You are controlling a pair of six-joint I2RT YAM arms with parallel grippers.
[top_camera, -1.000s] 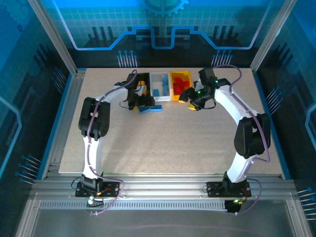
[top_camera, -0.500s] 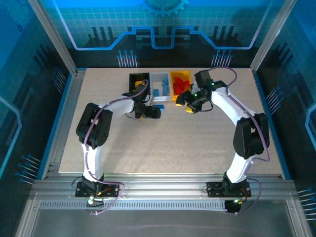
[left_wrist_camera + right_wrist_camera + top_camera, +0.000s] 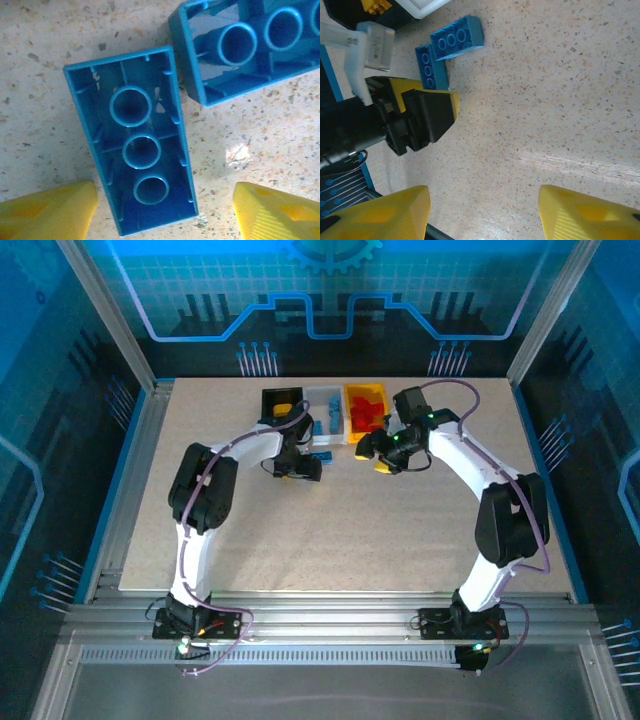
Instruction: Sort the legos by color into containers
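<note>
I am at the pick-up step for blue: my left gripper [image 3: 165,212] hangs low over a blue brick [image 3: 132,140] that lies hollow side up on the table [image 3: 350,530], a yellow fingertip on either side of its near end and bare table showing between each tip and the plastic, so the jaws are released and grasp nothing yet. A second blue brick [image 3: 240,45], also belly up, lies just beside the first at an angle, near its far corner; whether the two touch I cannot tell. The next move, as I judge it, is to pinch the first brick across its narrow width, lift it straight so it does not drag its neighbour, and carry it the short way to the white bin [image 3: 322,398], where blue legos [image 3: 330,420] lie. My right gripper [image 3: 485,215] hovers near the yellow-orange bin [image 3: 350,392], fingers spread and nothing between them (idle, by the look of it). That bin holds red legos [image 3: 368,412], and the black bin [image 3: 272,398] holds a yellow one [image 3: 284,407], so I reckon the sorting is nearly done. The table is a matt, beige, speckled board with one patch of glare, set in an aluminium frame; around it stand blue translucent panels printed with a circuit pattern and a gear.
</note>
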